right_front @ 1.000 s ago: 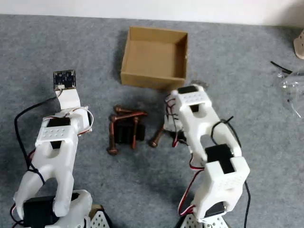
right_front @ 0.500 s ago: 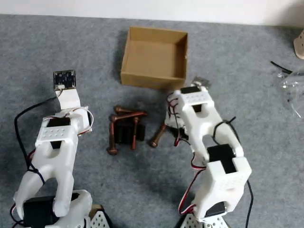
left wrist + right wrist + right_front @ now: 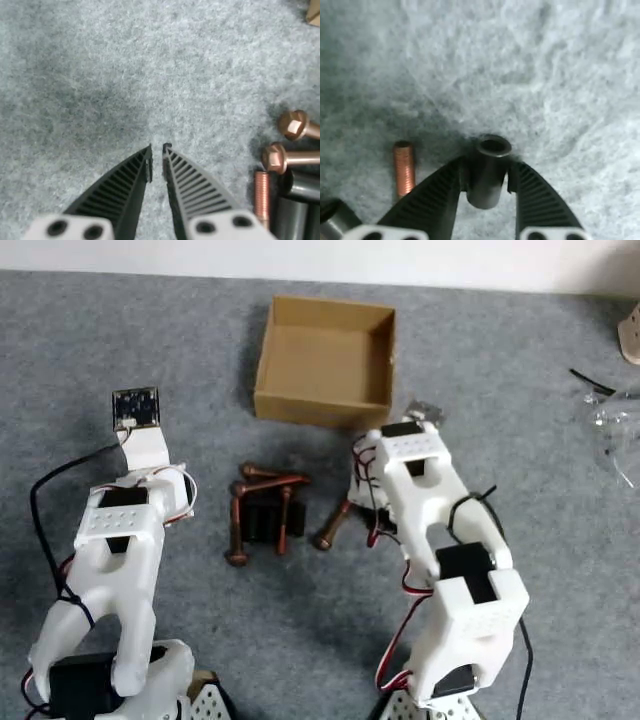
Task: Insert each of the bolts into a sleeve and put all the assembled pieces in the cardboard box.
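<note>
The open cardboard box (image 3: pixel 325 360) stands at the back of the grey carpet. In front of it lies a pile of copper bolts (image 3: pixel 262 478) and black sleeves (image 3: pixel 262 523), with one more bolt (image 3: pixel 333 525) just to its right. My right gripper (image 3: pixel 487 177) is closing on an upright black sleeve (image 3: pixel 489 172), low over the carpet beside that bolt's threaded end (image 3: pixel 404 167). My left gripper (image 3: pixel 157 150) hangs over bare carpet left of the pile, slightly open with nothing between its fingers. Two bolt heads (image 3: pixel 293 125) and dark sleeves (image 3: pixel 300 187) lie near it.
A clear plastic item (image 3: pixel 615 425) and black wires lie at the far right. Open carpet stretches to the left of the box and in front of the pile between the two arm bases.
The right arm has shifted slightly to the right, away from the pile. The left arm has stayed still.
</note>
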Motion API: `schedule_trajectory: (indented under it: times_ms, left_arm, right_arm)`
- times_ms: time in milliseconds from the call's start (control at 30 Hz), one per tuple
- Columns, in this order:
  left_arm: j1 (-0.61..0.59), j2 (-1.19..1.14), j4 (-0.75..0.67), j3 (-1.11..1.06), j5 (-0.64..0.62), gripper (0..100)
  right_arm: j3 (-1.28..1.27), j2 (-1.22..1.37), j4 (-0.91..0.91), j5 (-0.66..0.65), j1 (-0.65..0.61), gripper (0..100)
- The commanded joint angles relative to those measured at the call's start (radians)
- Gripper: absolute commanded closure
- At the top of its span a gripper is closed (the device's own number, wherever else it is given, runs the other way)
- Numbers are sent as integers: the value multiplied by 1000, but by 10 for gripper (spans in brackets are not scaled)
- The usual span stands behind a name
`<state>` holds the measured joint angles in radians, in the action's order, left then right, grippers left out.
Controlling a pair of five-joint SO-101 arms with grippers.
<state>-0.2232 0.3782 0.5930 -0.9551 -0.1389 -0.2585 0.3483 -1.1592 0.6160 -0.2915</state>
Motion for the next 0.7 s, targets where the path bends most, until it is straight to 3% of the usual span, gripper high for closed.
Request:
schedule_trajectory:
  times_ms: [0, 67, 367, 667]
  left_arm:
    - [1, 1, -15, 5, -3, 947]
    - [1, 1, -15, 5, -3, 947]
    - [5, 1, -40, 4, -5, 947]
    - [128, -45, -124, -4, -9, 943]
  right_arm:
    - [8, 28, 38, 8, 18, 945]
    - [10, 27, 38, 2, 19, 998]
    - [70, 28, 38, -64, 39, 995]
    - [79, 27, 36, -66, 74, 995]
